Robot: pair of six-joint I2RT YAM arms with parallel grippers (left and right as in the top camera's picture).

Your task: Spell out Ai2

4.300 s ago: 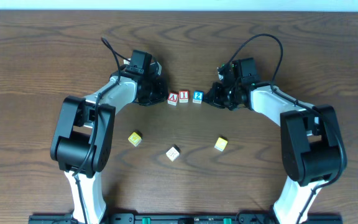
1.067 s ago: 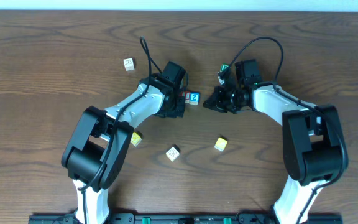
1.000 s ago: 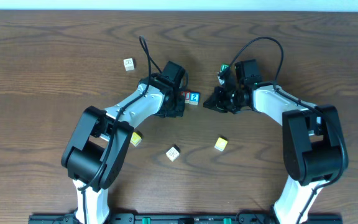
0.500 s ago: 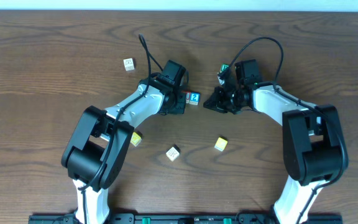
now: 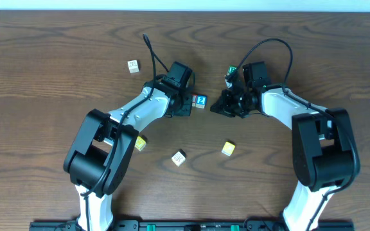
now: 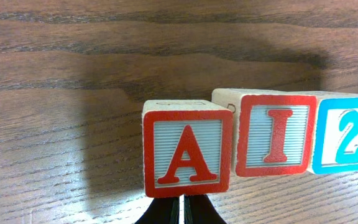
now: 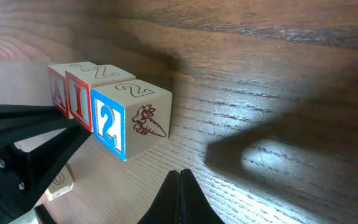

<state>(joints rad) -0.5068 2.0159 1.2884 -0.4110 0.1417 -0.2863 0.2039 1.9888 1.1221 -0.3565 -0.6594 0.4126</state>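
Three letter blocks stand in a row on the wood table. In the left wrist view a red A block (image 6: 188, 155), a red I block (image 6: 275, 134) and a blue 2 block (image 6: 347, 140) read left to right, with A a little nearer than the other two. My left gripper (image 6: 182, 213) is shut and empty, its tips right at A's lower edge. In the overhead view the left gripper (image 5: 184, 106) covers A and most of I, and only the 2 block (image 5: 201, 101) shows whole. My right gripper (image 7: 180, 186) is shut and empty, just right of the 2 block (image 7: 126, 121).
Loose blocks lie around: a white one (image 5: 133, 65) at the far left, a yellow one (image 5: 140, 142), a white one (image 5: 178, 157) and a yellow one (image 5: 228, 148) nearer the front. The left arm's black body (image 7: 23, 155) fills the right wrist view's lower left.
My left gripper has shifted slightly towards the near side, staying shut at the A block. The right arm and the 2 block have not moved.
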